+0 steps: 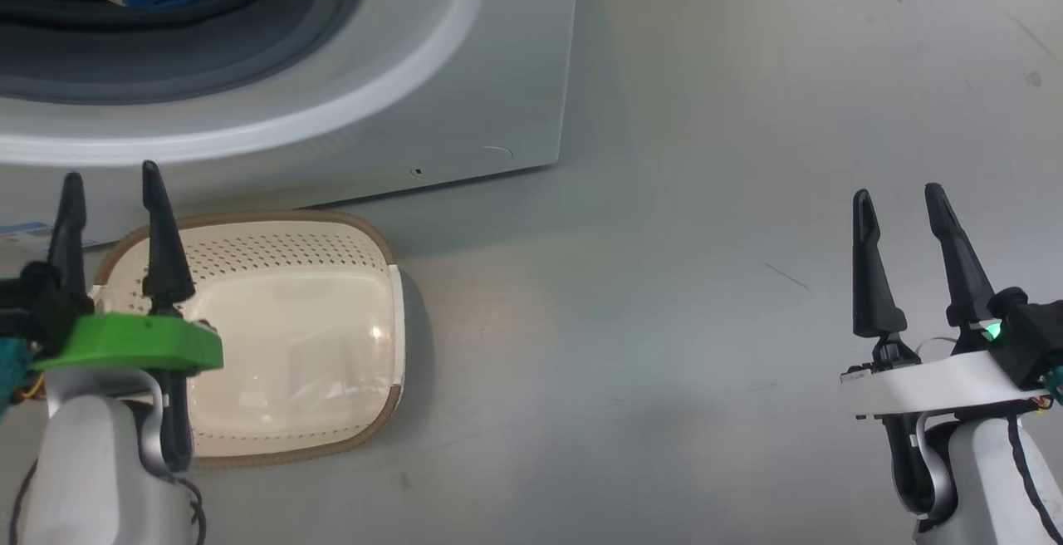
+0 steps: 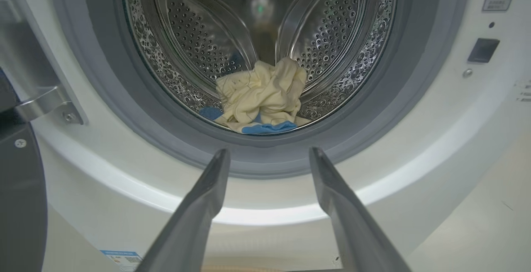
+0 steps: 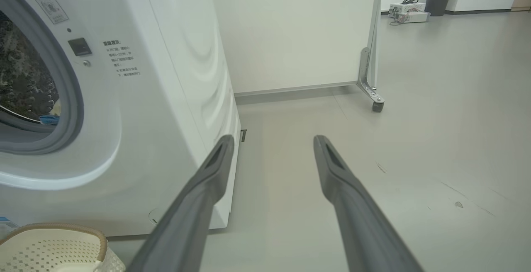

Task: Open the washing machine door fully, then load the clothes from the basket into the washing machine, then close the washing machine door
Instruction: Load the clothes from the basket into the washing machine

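Left claw (image 2: 269,151) gapes empty, clothes (image 2: 261,95) lying ahead inside the washing machine (image 2: 435,139); right claw (image 3: 274,137) gapes too.

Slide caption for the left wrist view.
Open left gripper faces the washing machine, clothes lying in its drum.

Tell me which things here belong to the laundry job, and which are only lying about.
Job: big white front-loading washing machine; cream-yellow and blue clothes inside it; cream perforated plastic basket.
Lying about: dark round waste bin; white wheeled partition panel.
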